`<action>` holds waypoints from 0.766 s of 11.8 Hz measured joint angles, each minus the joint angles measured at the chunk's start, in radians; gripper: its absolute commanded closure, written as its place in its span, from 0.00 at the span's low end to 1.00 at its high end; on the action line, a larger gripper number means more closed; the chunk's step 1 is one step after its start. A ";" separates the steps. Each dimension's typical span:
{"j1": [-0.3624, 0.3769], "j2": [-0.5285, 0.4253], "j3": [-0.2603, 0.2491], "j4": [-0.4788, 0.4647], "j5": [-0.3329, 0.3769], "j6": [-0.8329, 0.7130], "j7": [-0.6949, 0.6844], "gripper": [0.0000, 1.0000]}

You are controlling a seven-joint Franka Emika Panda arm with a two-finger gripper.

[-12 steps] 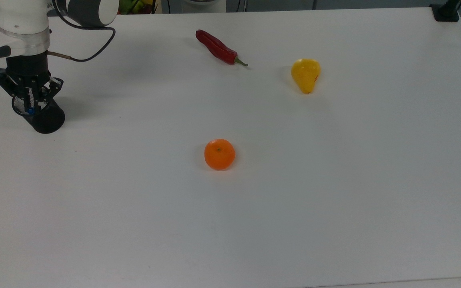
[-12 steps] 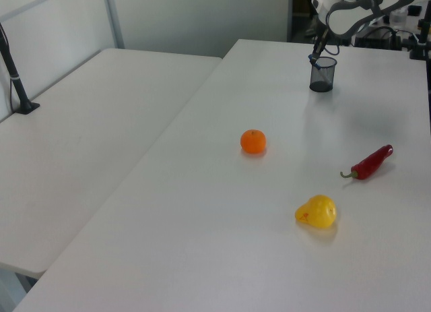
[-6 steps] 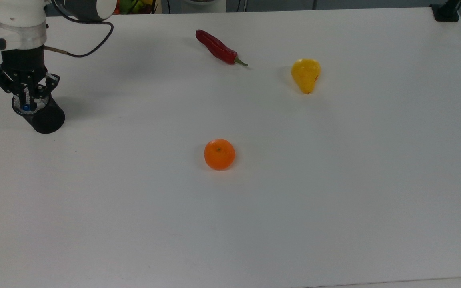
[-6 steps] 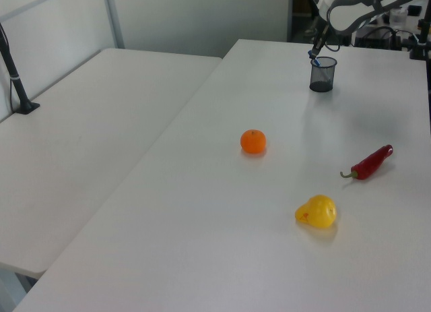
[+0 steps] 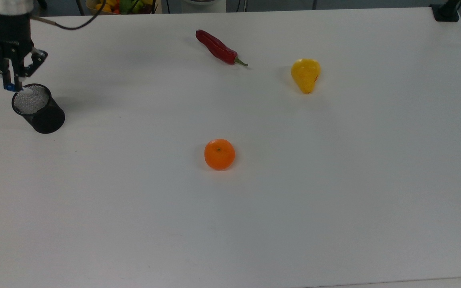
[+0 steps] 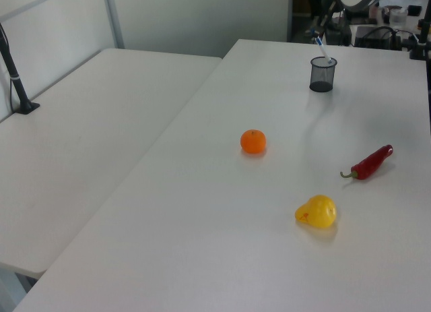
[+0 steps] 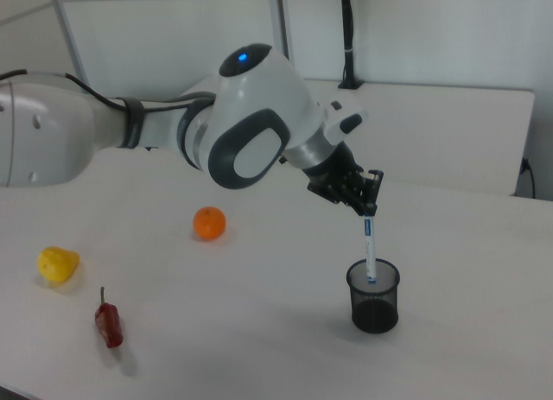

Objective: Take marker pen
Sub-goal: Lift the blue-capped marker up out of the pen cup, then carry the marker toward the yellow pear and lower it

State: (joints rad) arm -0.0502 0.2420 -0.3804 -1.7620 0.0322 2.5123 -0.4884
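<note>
Marker pen (image 7: 369,249): slim white barrel with small blue print, blue at its top end, hanging nearly upright. Its top end is pinched in the gripper (image 7: 366,212); its lower end sits just inside the mouth of the black mesh cup (image 7: 374,296). In the left view the marker pen (image 6: 322,50) slants, rising out of the cup (image 6: 322,75) toward the left view's left.

No words, numbers or brand marks can be read anywhere. The marker pen (image 7: 370,251) carries small blue print on its white barrel in the right view, but it is too small to make out
</note>
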 measured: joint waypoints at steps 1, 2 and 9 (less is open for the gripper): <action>0.001 -0.022 0.000 0.000 0.000 -0.014 0.000 1.00; 0.004 -0.051 0.001 0.002 0.005 -0.044 0.000 1.00; 0.093 -0.205 0.133 0.050 0.063 -0.324 0.112 0.99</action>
State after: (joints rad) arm 0.0427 0.0369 -0.2473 -1.7125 0.0951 2.1879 -0.3764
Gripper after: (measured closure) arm 0.833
